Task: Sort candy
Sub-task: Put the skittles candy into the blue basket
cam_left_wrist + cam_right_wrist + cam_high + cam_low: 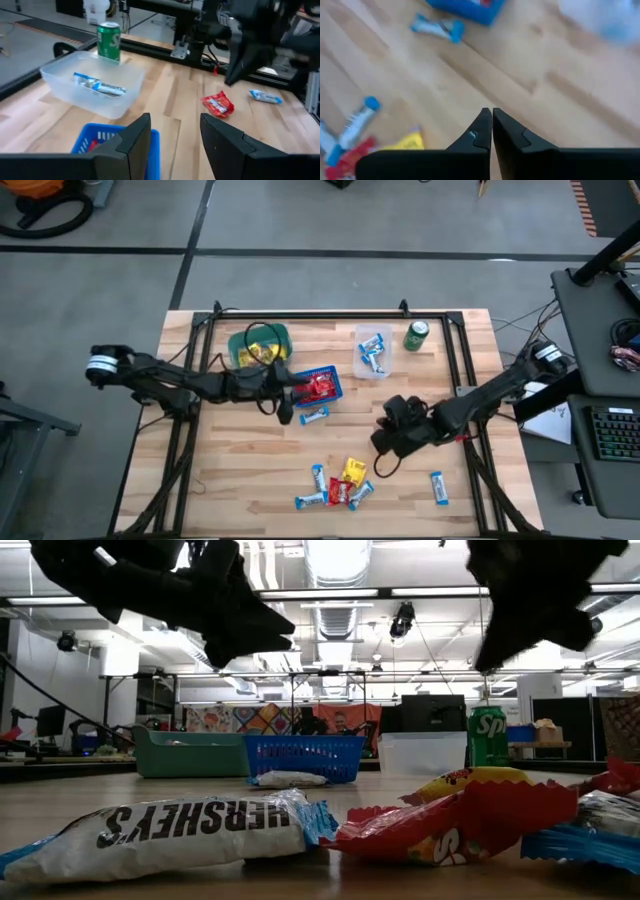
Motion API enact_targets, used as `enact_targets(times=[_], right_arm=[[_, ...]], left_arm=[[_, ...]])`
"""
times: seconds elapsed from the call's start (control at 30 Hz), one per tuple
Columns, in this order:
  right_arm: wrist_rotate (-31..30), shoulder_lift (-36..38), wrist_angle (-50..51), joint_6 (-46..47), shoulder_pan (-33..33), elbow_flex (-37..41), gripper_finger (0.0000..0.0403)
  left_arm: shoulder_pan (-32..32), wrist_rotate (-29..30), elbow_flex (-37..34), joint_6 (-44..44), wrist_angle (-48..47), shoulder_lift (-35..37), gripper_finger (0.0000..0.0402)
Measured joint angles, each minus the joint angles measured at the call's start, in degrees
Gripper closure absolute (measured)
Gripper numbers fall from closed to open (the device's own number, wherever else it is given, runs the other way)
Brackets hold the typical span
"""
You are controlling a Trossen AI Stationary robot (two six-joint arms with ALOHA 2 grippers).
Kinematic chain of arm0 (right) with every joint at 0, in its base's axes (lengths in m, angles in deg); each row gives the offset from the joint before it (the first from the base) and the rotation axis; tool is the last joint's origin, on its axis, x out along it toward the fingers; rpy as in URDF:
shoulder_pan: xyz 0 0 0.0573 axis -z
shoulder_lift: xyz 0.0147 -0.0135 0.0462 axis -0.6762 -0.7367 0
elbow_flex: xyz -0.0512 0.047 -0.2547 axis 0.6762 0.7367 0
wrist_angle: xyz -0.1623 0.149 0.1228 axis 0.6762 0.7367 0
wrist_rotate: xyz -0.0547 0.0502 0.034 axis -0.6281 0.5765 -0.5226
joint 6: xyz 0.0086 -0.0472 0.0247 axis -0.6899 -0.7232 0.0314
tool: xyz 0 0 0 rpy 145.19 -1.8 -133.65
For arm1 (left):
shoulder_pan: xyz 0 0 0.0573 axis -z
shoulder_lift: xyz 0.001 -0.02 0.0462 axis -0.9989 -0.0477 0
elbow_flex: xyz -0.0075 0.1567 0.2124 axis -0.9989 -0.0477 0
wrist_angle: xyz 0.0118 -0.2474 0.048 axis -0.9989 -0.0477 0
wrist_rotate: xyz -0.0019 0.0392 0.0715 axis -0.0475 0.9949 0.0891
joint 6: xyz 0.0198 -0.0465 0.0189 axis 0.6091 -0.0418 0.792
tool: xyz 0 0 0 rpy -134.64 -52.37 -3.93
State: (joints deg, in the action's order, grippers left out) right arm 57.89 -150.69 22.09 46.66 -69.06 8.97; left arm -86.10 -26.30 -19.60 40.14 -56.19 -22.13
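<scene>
Several candies [335, 485], red, yellow and blue-and-white, lie in a cluster near the table's near edge; they also show in the low view [450, 825]. One blue-and-white bar [314, 415] lies beside the blue basket [322, 385], which holds red candy. Another bar [437, 487] lies at the near right. A red candy [218, 104] lies on the table by my right arm. My left gripper [175, 135] is open and empty above the blue basket's near edge [100, 140]. My right gripper [491, 125] is shut and empty, above the bare table right of centre [382, 445].
A green basket [258, 345] with yellow candies stands at the far left. A clear container [373, 352] with blue-and-white bars and a green can [416, 335] stand at the far right. A black frame [300, 315] borders the table. Bare wood lies between the baskets and the cluster.
</scene>
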Motion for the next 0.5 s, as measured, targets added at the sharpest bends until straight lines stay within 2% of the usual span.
enact_targets(times=[0.1, 0.2, 0.27, 0.4, 0.5], right_arm=[[-3.3, 1.9, -4.1, -6.8, 1.8, 0.0, 0.0394], [-2.0, 2.9, -6.3, -13.1, 4.1, -0.4, 0.0394], [4.2, 3.1, -6.0, -18.4, 5.5, -0.5, 0.0394], [23.3, 3.0, 0.0, -23.7, 8.1, -0.5, 0.0394], [32.5, 1.9, 6.7, -34.0, 8.2, -0.5, 0.0394]], left_arm=[[1.0, 0.0, 0.0, -0.5, 0.2, -0.6, 0.0246], [1.9, 0.0, 0.0, -0.9, 0.3, -0.7, 0.0246], [2.7, 0.0, 0.0, -0.8, -0.2, -0.7, 0.0246], [5.0, 0.0, 0.0, -0.4, -1.1, -0.6, 0.0246], [6.5, 0.0, 0.0, -0.3, -0.8, -0.8, 0.0246]])
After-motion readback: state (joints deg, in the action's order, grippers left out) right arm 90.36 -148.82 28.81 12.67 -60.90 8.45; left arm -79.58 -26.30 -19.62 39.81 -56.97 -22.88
